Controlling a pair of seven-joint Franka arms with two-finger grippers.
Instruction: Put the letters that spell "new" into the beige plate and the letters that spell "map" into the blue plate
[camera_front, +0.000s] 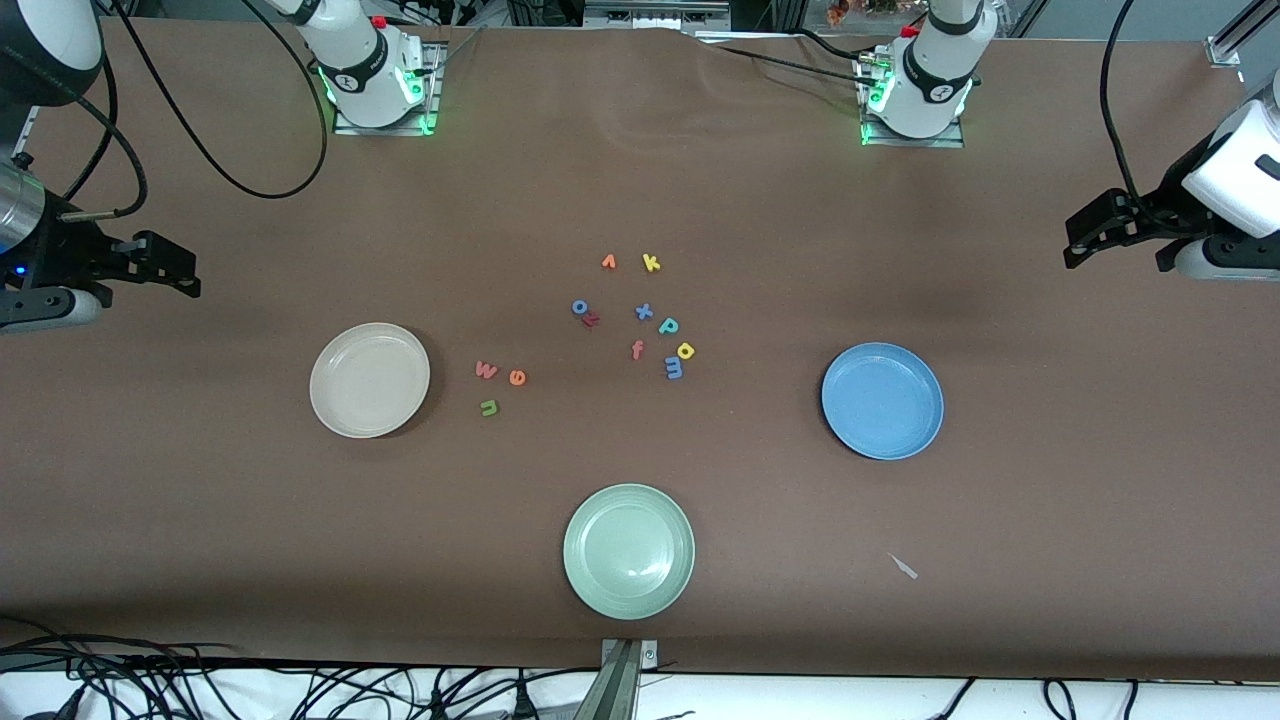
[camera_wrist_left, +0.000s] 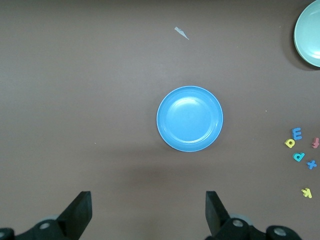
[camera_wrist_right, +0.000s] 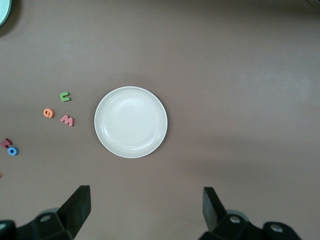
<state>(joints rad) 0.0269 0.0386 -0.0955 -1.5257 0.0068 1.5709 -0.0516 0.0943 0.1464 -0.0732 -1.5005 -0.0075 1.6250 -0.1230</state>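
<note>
Brown table; nothing sorted yet. Left gripper (camera_front: 1120, 243) and right gripper (camera_front: 160, 268) both hang wide open, empty, off at the table ends. Green n (camera_front: 488, 407), e (camera_front: 517, 377), w (camera_front: 486, 370) sit beside beige plate (camera_front: 369, 380); m (camera_front: 674, 369), a (camera_front: 686, 350), p (camera_front: 668, 326) cluster toward blue plate (camera_front: 882, 400), probably pre-grouped for each arm.

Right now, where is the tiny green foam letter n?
The green foam n lies on the brown table beside the beige plate, just nearer the front camera than the pinkish-red w and orange e.
</note>
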